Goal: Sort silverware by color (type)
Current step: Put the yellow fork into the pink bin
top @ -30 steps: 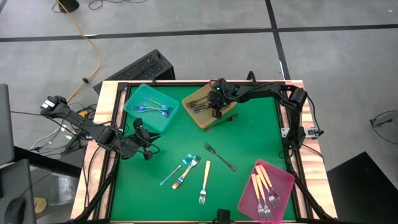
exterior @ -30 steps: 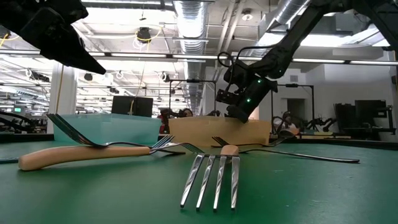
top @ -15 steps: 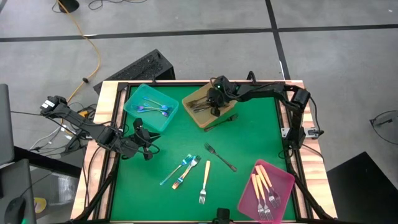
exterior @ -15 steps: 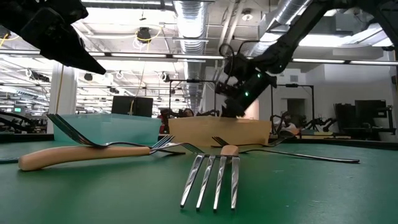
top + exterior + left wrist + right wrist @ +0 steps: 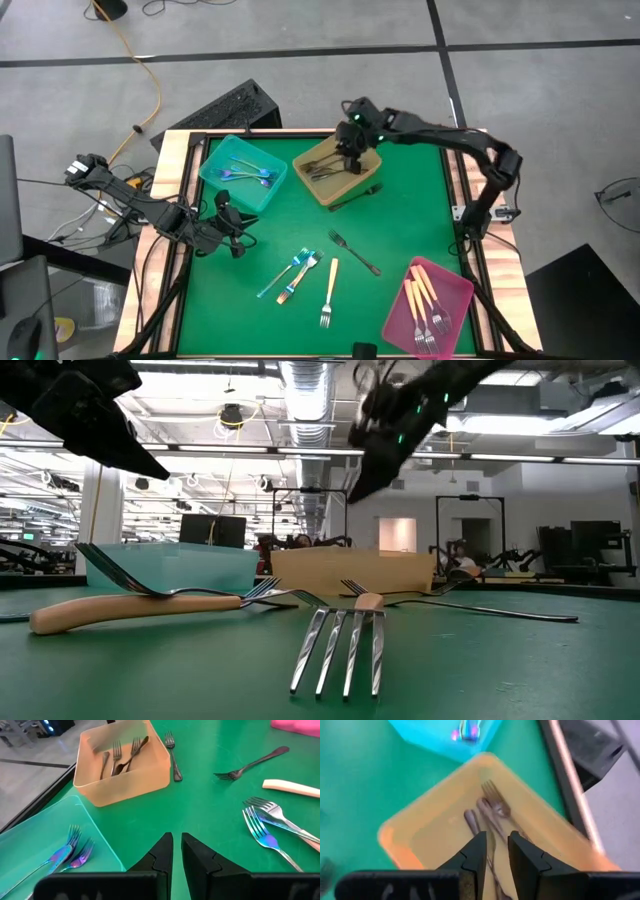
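The dark grey metal forks and spoon (image 5: pixel 322 170) lie in the amber translucent plastic tray (image 5: pixel 318 190) at about twelve o'clock on the green felt table (image 5: pixel 400 215), with one more dark fork (image 5: pixel 356 193) lying just outside the tray's wall at its five o'clock. A lone dark grey fork (image 5: pixel 353 251) rests near the table's centre, apart from the rest. At about six o'clock lie two iridescent blue-teal forks (image 5: pixel 290 270) and two cream-handled forks (image 5: pixel 329 292). The teal tray (image 5: pixel 215 180) at ten o'clock holds iridescent pieces; the pink tray (image 5: pixel 455 300) at five o'clock holds cream-handled ones.

The step in hand looks like a drop-off into the amber tray just finished. To do the next pick well, I judge the right gripper (image 5: pixel 350 140) should clear the tray wall before swinging toward the loose dark forks, then come down across a handle, not the tines, so the flat metal does not slip.

The right arm reaches across the far edge, its gripper poised above the amber tray, fingers (image 5: pixel 472 857) nearly together with a narrow gap and nothing between them. The left gripper (image 5: pixel 232 222) waits at nine o'clock, fingers (image 5: pixel 162 852) likewise nearly closed, empty.
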Available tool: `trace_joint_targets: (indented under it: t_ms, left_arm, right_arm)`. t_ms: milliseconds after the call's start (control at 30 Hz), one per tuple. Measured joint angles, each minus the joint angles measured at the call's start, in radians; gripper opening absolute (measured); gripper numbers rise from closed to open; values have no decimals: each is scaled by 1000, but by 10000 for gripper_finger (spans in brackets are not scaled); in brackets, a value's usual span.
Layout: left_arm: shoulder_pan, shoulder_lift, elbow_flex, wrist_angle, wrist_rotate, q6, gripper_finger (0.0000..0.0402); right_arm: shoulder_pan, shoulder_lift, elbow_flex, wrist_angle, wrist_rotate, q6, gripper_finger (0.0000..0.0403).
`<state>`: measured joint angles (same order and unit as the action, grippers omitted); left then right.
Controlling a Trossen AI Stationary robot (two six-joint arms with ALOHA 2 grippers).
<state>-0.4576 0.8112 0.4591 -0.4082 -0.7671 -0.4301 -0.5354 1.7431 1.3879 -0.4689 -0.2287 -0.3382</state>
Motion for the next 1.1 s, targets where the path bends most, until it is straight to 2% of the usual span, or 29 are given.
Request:
trace_joint_targets:
  t_ms: [167, 367, 733, 933, 1100]
  left_arm:
    - [0, 0, 0, 1, -1, 20, 25]
    - [0, 0, 0, 4, 0, 24, 25]
    - [0, 0, 0, 4, 0, 34, 25]
    - [0, 0, 0, 4, 0, 34, 25]
    - [0, 0, 0, 4, 1, 34, 25]
  right_arm:
    - [10, -116, 82, -129, 4, -3, 102]
    - [20, -298, 98, -186, 43, 5, 102]
    - [68, -541, 98, -503, 77, 190, 102]
    - [193, -613, 18, -592, 78, 324, 102]
    - [376, -664, -117, -586, 85, 481, 102]
